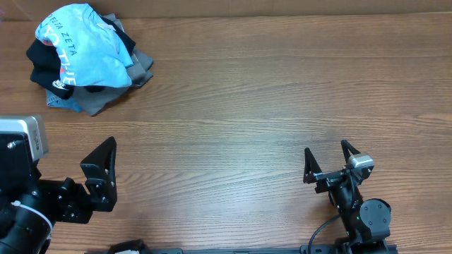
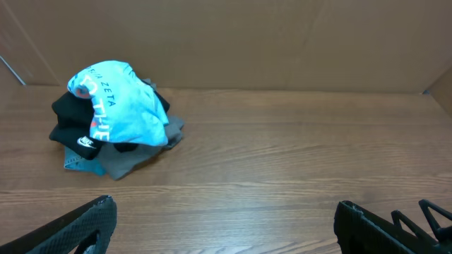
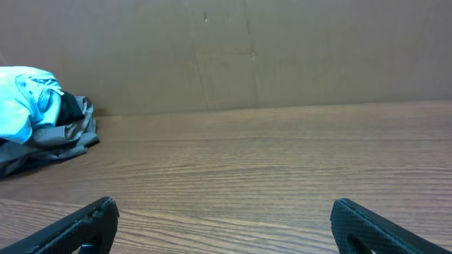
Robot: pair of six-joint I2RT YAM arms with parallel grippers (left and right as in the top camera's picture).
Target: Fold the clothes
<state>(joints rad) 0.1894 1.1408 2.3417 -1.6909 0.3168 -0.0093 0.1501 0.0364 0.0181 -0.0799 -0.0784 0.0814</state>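
The light sky-blue t-shirt [image 1: 88, 46] with white print lies crumpled on top of a pile at the table's far left corner. It also shows in the left wrist view [image 2: 123, 106] and at the left edge of the right wrist view [image 3: 25, 99]. My left gripper [image 1: 101, 173] is open and empty near the front left, far from the pile; its fingers frame bare wood in the left wrist view [image 2: 224, 215]. My right gripper [image 1: 328, 161] is open and empty at the front right, over bare wood in the right wrist view [image 3: 224, 215].
A black garment with a white logo [image 1: 48, 67] and a grey garment [image 1: 99, 99] lie under the blue shirt in the same pile. A brown cardboard wall [image 3: 247, 49] runs along the table's far edge. The wooden table [image 1: 247, 106] stretches between the arms and the pile.
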